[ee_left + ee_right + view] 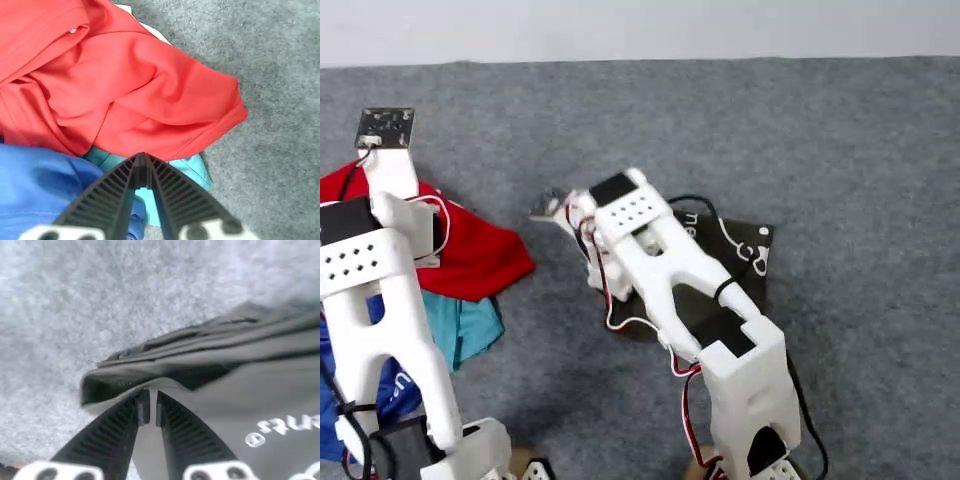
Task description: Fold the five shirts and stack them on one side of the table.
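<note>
A folded black shirt (745,250) with white print lies mid-table under my right arm (630,215). My right gripper (150,407) is shut on the black shirt (240,390) at its layered edge, with cloth running between the fingers. At the left a crumpled red shirt (475,250) lies on top of a teal shirt (470,325) and a blue shirt (390,385). My left gripper (142,162) is shut with nothing in it, its tips over the teal shirt (192,167) just beside the hem of the red shirt (125,85). The blue shirt (40,185) lies to one side of it.
The table is covered in grey felt (820,150), bare across the far side and the right. A bit of white cloth (160,36) peeks from under the red shirt. The left arm (370,280) stands over the pile.
</note>
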### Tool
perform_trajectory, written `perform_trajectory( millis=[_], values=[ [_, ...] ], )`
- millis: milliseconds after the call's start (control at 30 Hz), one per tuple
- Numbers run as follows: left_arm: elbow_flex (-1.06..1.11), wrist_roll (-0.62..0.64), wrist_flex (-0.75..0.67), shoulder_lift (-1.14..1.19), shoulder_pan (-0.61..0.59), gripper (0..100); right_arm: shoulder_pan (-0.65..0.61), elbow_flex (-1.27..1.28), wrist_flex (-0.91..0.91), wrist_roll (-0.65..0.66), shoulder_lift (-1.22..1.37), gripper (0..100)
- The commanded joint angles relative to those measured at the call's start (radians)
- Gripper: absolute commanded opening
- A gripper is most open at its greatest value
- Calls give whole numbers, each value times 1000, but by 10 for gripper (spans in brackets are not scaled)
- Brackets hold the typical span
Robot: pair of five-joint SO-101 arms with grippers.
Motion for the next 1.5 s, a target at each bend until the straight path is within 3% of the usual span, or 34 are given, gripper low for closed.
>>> perform_trajectory(
  millis=[0, 433, 667, 867, 933, 1100, 1367, 1467],
  values=[
    [-33, 9, -14, -35, -6, 4, 7, -193, 85, 2, -18, 38],
    [-31, 9, -9, -38, -8, 4, 1, -265, -77, 26, 280, 36],
    [-31, 9, -9, -38, -3, 4, -2, -586, 145, 26, 282, 37],
    [-31, 9, -9, -32, -2, 4, -1, -644, 157, 21, 231, 36],
    [-31, 9, -9, -32, -2, 4, 10, -617, 159, 5, 197, 36],
    [-33, 9, 14, -38, -2, 4, 93, -404, 160, -184, 59, 40],
    [-33, 9, 103, -35, 0, 4, 269, -61, 157, -287, -203, 42],
    [-35, 9, 126, -32, 0, 4, 334, 28, 157, -327, -259, 110]
  ],
)
